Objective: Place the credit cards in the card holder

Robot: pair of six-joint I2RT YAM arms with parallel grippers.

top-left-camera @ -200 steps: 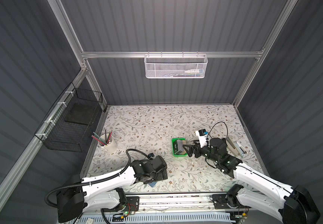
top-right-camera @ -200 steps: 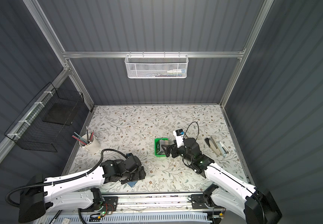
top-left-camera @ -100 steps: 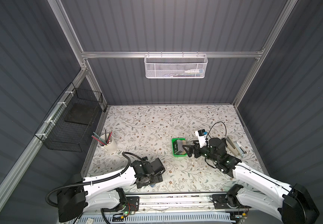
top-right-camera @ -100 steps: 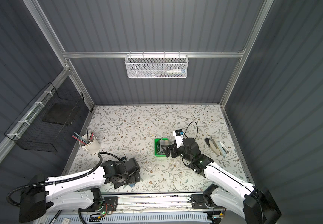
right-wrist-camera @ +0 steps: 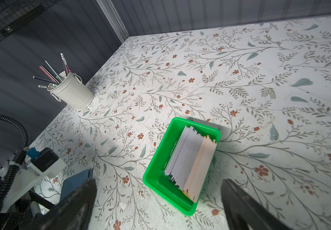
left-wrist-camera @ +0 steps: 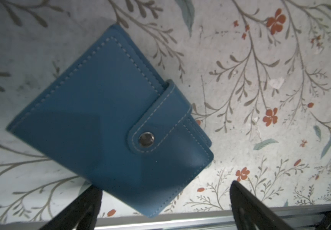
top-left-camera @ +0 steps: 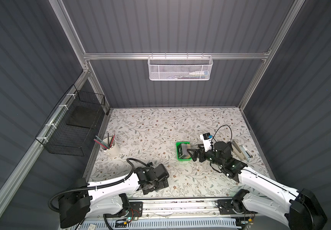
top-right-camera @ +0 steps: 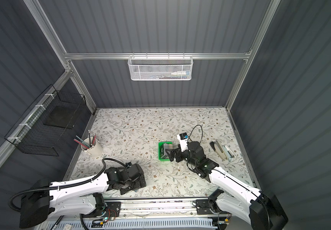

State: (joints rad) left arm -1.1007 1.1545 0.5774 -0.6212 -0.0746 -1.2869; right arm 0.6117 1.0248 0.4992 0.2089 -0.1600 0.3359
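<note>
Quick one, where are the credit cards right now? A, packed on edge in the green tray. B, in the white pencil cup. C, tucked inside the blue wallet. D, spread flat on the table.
A: the right wrist view shows the credit cards stacked on edge inside the green tray, and the left wrist view shows the card holder lying snapped shut on the table.

Closed card holder (left-wrist-camera: 101, 119) (blue); credit cards (right-wrist-camera: 190, 159), seemingly upright
</note>
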